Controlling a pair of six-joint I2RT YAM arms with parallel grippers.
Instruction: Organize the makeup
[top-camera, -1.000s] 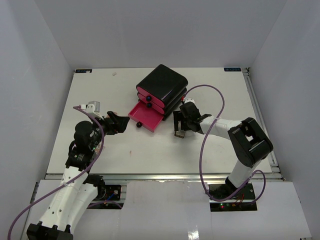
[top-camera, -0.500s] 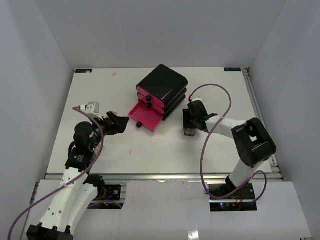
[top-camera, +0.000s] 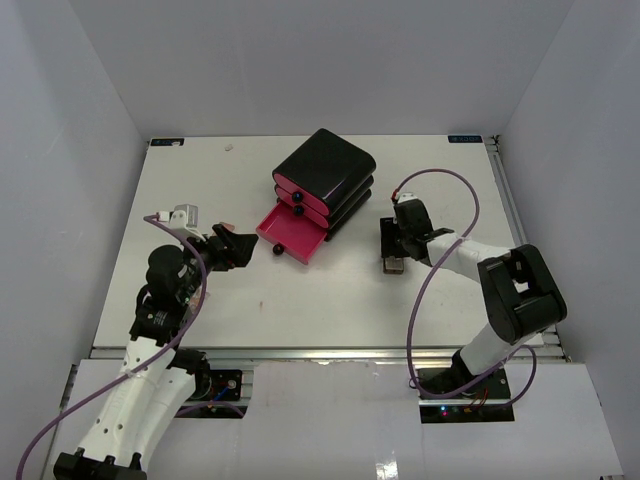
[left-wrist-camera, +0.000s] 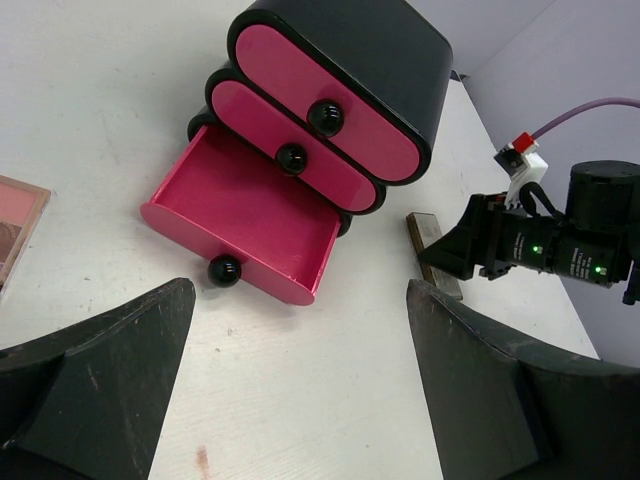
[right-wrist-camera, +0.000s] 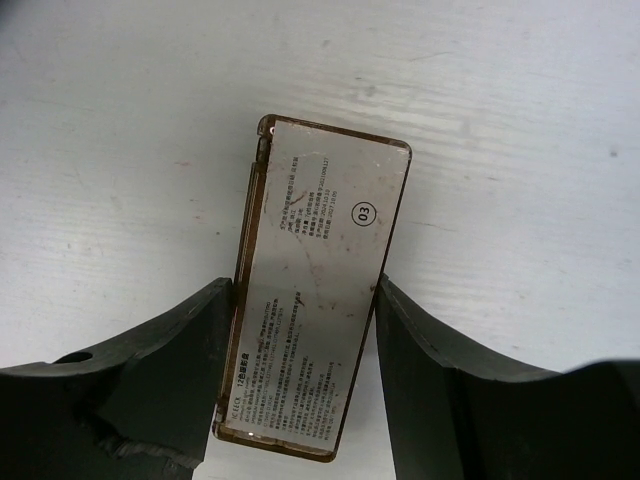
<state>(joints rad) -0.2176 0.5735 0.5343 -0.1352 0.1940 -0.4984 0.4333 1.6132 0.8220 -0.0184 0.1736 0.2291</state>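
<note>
Top external: flat rectangular palette (top-camera: 393, 266) on the table (top-camera: 450, 180), right of the drawer box (top-camera: 325, 172), long axis near–far, under the right gripper (top-camera: 392, 258).
Left wrist: left gripper (left-wrist-camera: 300, 290) spread wide, empty.
Right wrist: right gripper fingers (right-wrist-camera: 190, 340) press both long edges of the palette; bronze metallic rim, rounded corners, printed label up.

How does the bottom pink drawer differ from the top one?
The bottom drawer is pulled out; the top drawer is pushed in. The bottom drawer shows its bare pink inside; the top drawer shows only its front. Both are pink, each with a round black knob.
</note>
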